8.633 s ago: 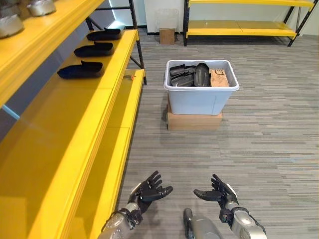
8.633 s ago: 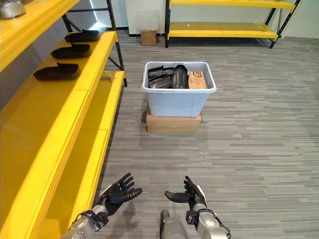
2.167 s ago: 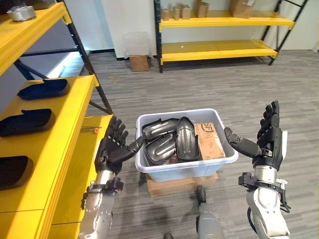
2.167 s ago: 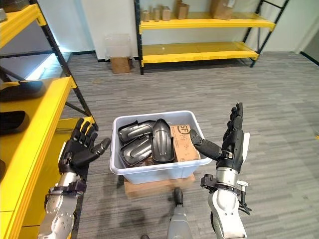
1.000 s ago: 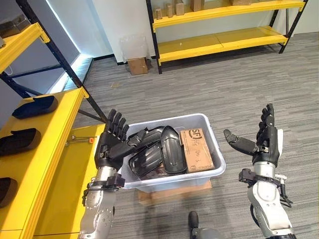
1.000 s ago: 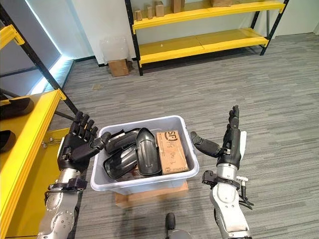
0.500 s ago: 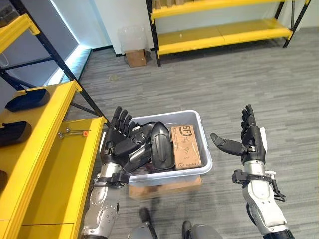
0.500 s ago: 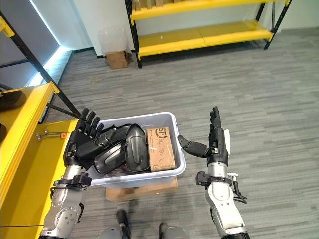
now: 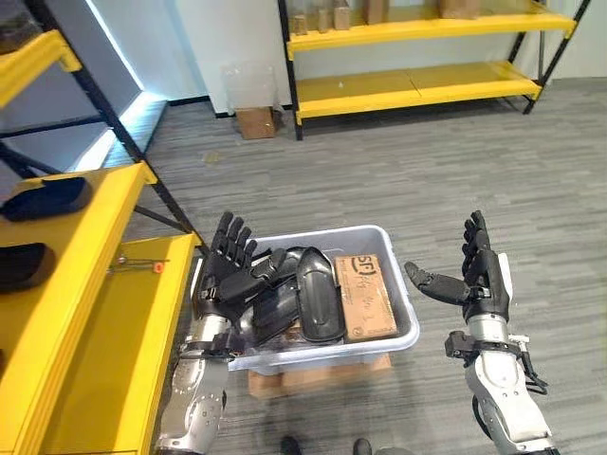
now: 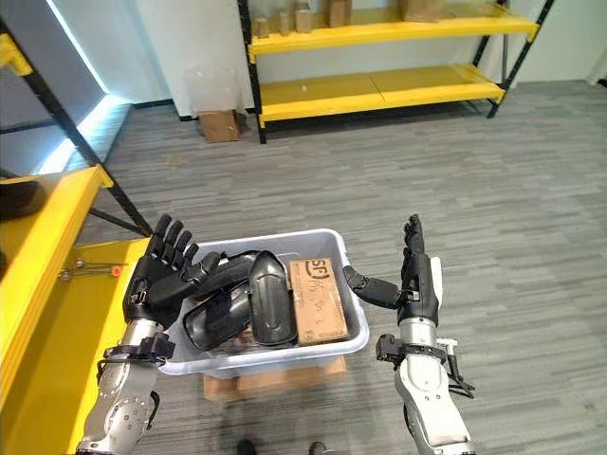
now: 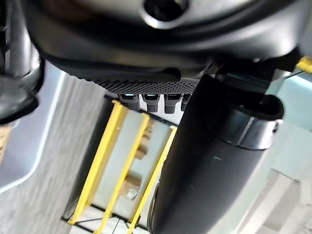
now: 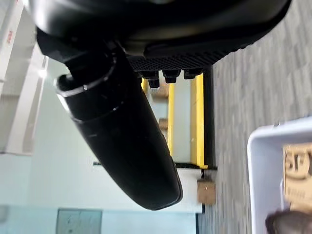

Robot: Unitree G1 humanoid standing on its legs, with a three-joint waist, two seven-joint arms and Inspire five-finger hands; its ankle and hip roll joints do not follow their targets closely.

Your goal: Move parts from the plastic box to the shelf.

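Note:
A pale plastic box (image 9: pixel 406 320) stands just before me, holding several black moulded parts (image 9: pixel 318 294) and a flat cardboard pack (image 9: pixel 365 296). My left hand (image 9: pixel 223 275) hovers open at the box's left rim, its thumb (image 11: pixel 214 161) reaching over the parts without gripping any. To the right of the box my right hand (image 9: pixel 484 284) is raised, open and holding nothing, thumb (image 12: pixel 122 141) pointing toward the box. The yellow shelf (image 9: pixel 85 313) runs along the left, and on its upper level lie black parts (image 9: pixel 43 197).
The box rests on a cardboard slab (image 9: pixel 318 372). A small tool with an orange tip (image 9: pixel 137 265) lies on the lower shelf level. Far yellow racking (image 9: pixel 417 81) and a small carton (image 9: pixel 254 121) stand at the back wall. Grey floor lies open on the right.
The camera has closed in on the box. Both hands have risen from about waist height to either side of it and have stayed open. Little differs over the last half second.

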